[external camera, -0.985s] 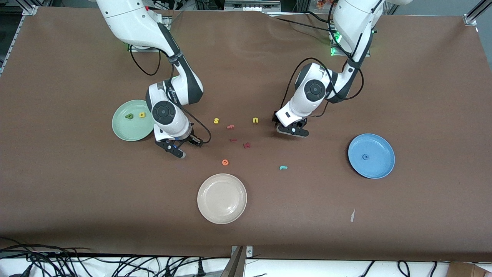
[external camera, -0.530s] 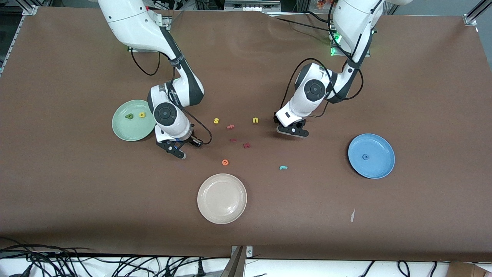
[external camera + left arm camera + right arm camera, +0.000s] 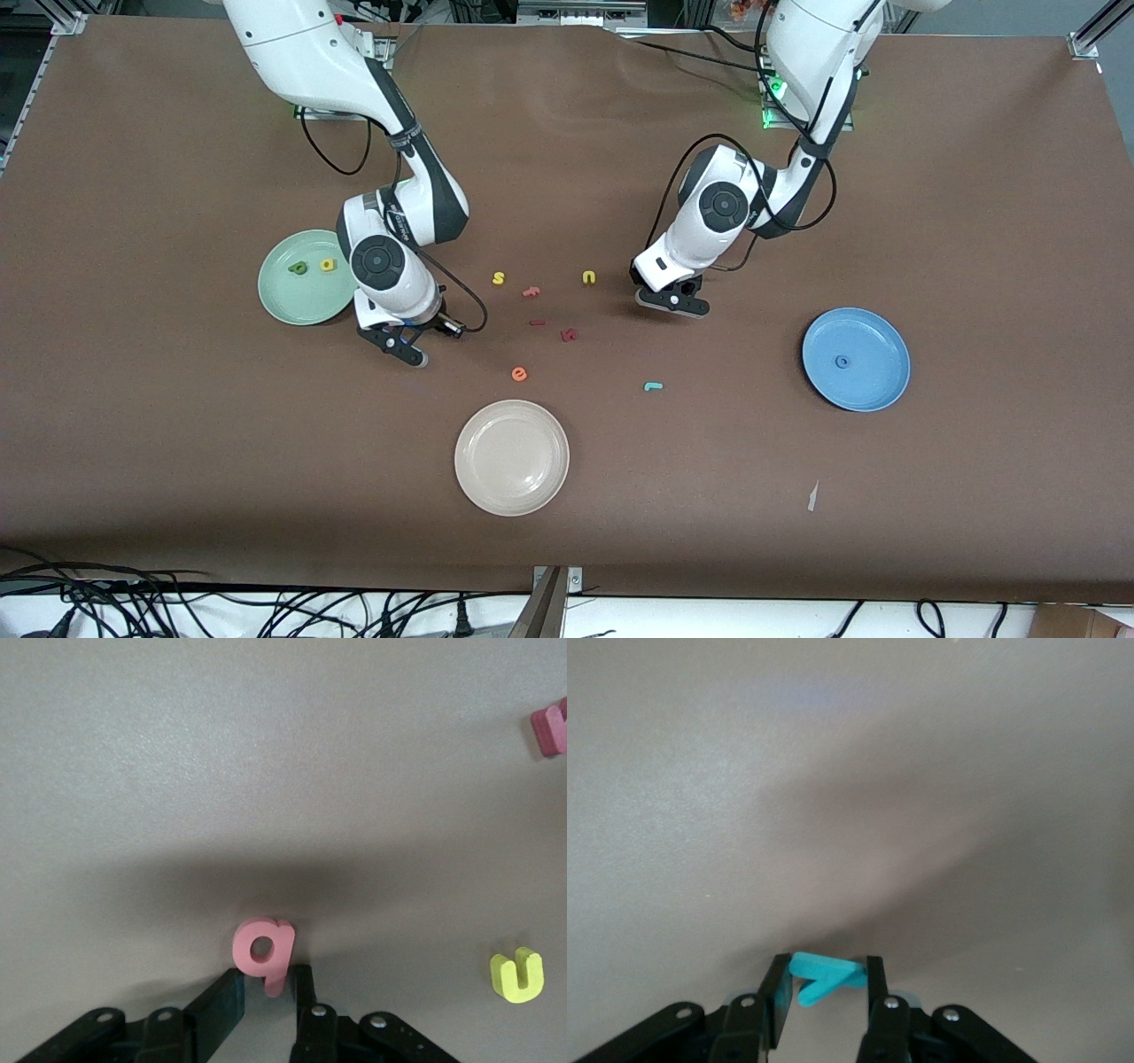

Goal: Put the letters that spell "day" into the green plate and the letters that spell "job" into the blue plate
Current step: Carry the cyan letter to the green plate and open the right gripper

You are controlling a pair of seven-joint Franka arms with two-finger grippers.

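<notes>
Low over the table beside the yellow "u" (image 3: 589,277), my left gripper (image 3: 671,301) is part open around the salmon-pink "b" (image 3: 263,950), which stands between its fingertips (image 3: 304,985). My right gripper (image 3: 403,344), low beside the green plate (image 3: 297,303), is shut on the teal "y" (image 3: 827,976). The olive "d" (image 3: 299,267) and yellow "a" (image 3: 329,264) lie in the green plate. The blue "o" (image 3: 842,361) lies in the blue plate (image 3: 877,341). The teal "j" (image 3: 653,386) lies on the table between the two arms, nearer the camera.
A yellow "s" (image 3: 499,278), red letters (image 3: 532,291) (image 3: 569,335) and an orange "e" (image 3: 519,374) are scattered mid-table. A cream-white plate (image 3: 512,478) sits nearest the camera. The left wrist view also shows the "u" (image 3: 516,974) and a dark red letter (image 3: 554,726).
The right gripper has closed its fingers onto its letter, and the left has partly closed around its own. The arms have hardly moved.
</notes>
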